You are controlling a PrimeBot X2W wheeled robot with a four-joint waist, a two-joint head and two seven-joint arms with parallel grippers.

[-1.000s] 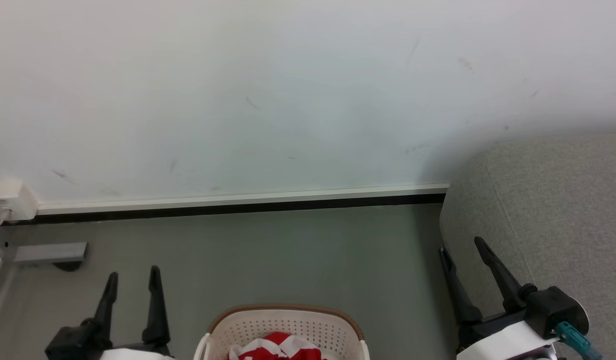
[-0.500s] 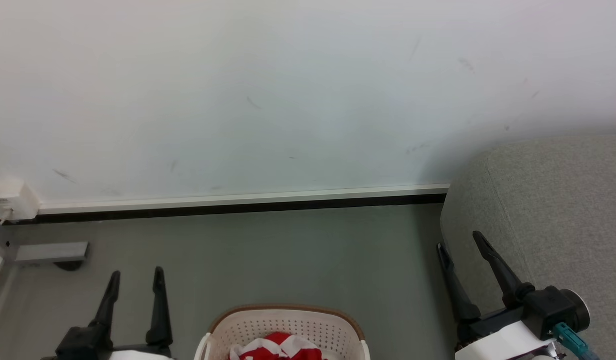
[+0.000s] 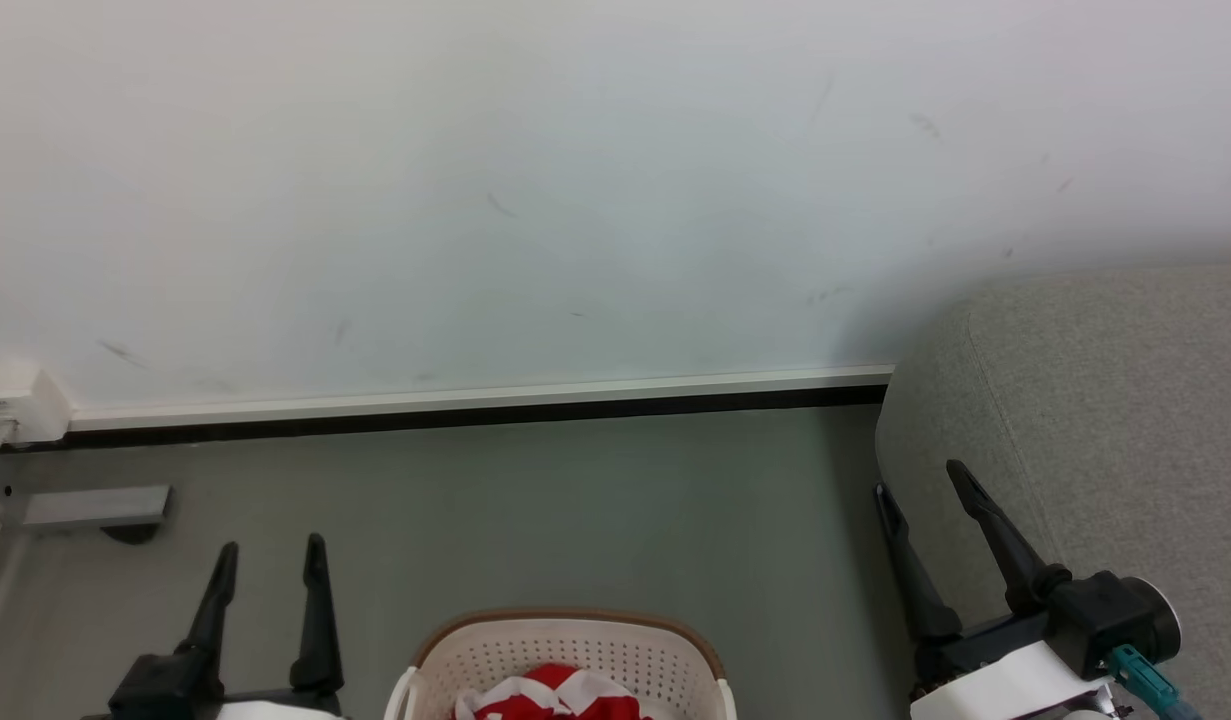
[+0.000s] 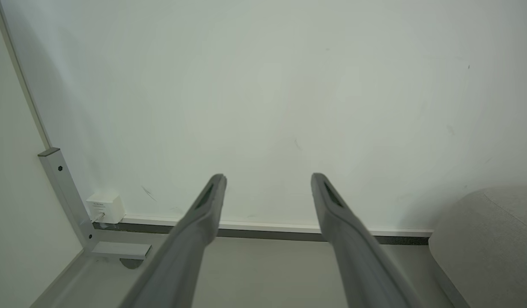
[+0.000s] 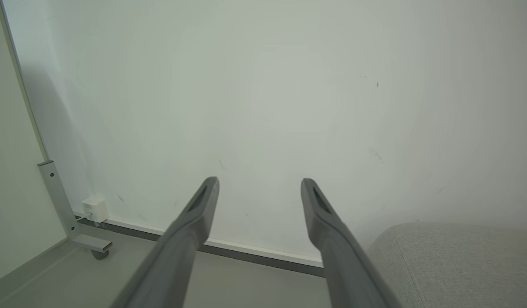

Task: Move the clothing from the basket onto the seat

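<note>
Little is changed: left gripper [image 3: 270, 543] and right gripper [image 3: 915, 476] are kept fully spread, empty; clothing [image 3: 555, 695] is left in basket [image 3: 575, 616].

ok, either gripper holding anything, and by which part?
Nothing held. Left gripper and right gripper are open and empty; the clothing lies in the basket.

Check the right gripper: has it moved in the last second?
Yes, slightly. The right gripper has crept up the head view along the left edge of the seat, toward the wall; its jaws are open.
</note>
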